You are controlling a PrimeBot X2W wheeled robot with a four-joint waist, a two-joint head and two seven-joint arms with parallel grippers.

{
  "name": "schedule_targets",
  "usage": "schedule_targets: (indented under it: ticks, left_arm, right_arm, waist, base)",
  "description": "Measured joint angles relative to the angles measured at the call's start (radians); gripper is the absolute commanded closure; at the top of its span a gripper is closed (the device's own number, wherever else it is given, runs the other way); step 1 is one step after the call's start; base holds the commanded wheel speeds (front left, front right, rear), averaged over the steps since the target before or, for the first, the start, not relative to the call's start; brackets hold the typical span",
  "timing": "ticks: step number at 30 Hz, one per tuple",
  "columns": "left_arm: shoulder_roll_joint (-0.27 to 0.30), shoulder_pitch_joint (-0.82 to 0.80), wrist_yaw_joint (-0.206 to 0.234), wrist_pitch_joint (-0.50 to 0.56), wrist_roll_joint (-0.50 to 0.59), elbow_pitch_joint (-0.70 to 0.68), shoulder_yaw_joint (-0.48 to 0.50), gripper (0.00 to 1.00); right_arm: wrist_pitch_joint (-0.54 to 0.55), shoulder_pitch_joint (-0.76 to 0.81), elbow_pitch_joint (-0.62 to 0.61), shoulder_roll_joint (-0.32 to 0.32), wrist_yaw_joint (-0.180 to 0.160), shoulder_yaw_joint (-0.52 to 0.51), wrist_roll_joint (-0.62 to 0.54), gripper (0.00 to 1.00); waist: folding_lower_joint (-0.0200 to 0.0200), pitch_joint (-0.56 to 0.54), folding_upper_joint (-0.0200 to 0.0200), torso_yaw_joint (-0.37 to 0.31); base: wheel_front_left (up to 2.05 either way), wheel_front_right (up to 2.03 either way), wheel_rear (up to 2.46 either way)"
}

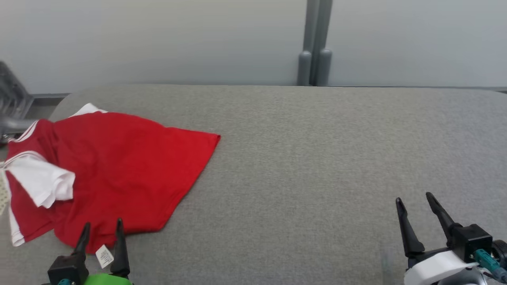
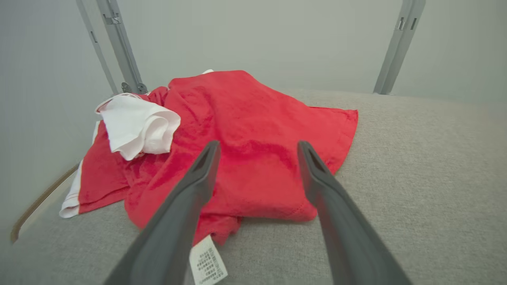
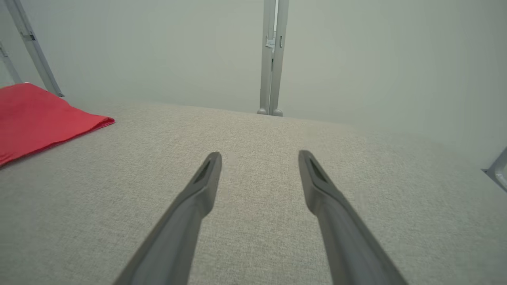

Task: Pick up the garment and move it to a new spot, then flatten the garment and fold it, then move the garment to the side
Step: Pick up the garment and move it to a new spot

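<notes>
The garment [image 1: 119, 170] is a red shirt with white sleeves and white trim, lying crumpled at the left of the grey padded surface [image 1: 317, 158]. Its white care label [image 1: 104, 256] sticks out at the near hem. My left gripper [image 1: 102, 225] stands open just above that near hem, with nothing between its fingers; in the left wrist view the garment [image 2: 245, 138] lies ahead of the open left gripper [image 2: 257, 147]. My right gripper [image 1: 414, 200] is open at the lower right, over bare fabric, far from the shirt. The garment's red corner [image 3: 43, 114] shows left of the right gripper [image 3: 259, 155].
A grey post [image 1: 315, 43] stands behind the surface against a pale wall. A grey metal frame part [image 1: 12, 103] sits at the far left edge. The surface's rounded back left corner lies close behind the shirt.
</notes>
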Motion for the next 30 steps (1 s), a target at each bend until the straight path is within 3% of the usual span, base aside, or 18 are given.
schedule_targets:
  ticks: [9, 15, 26, 30]
  left_arm:
    - [0.006, 0.036, 0.0, 0.0, -0.02, 0.0, 0.076, 0.0]
    - [0.002, 0.041, 0.0, 0.0, -0.028, -0.002, 0.083, 0.0]
    - [-0.005, -0.058, 0.0, 0.004, -0.091, 0.039, 0.048, 0.0]
    - [-0.006, -0.197, -0.001, 0.125, -0.154, 0.123, 0.035, 0.0]
  right_arm:
    - [0.0, -0.063, 0.005, 0.016, 0.0, 0.121, 0.0, 0.0]
    - [0.0, -0.071, 0.013, 0.021, 0.0, 0.135, 0.002, 0.0]
    - [0.0, -0.062, -0.015, -0.004, 0.0, 0.132, 0.0, 0.0]
    - [0.0, -0.071, -0.025, -0.024, 0.0, 0.134, -0.004, 0.0]
  waist:
    - [0.0, -0.014, 0.0, 0.173]
    - [0.0, -0.025, 0.0, 0.247]
    - [0.0, 0.007, 0.0, 0.233]
    - [0.0, 0.047, 0.0, 0.23]
  base:
    - [0.0, 0.0, 0.0]
    - [0.0, 0.0, 0.0]
    - [0.0, 0.0, 0.0]
    - [0.0, 0.0, 0.0]
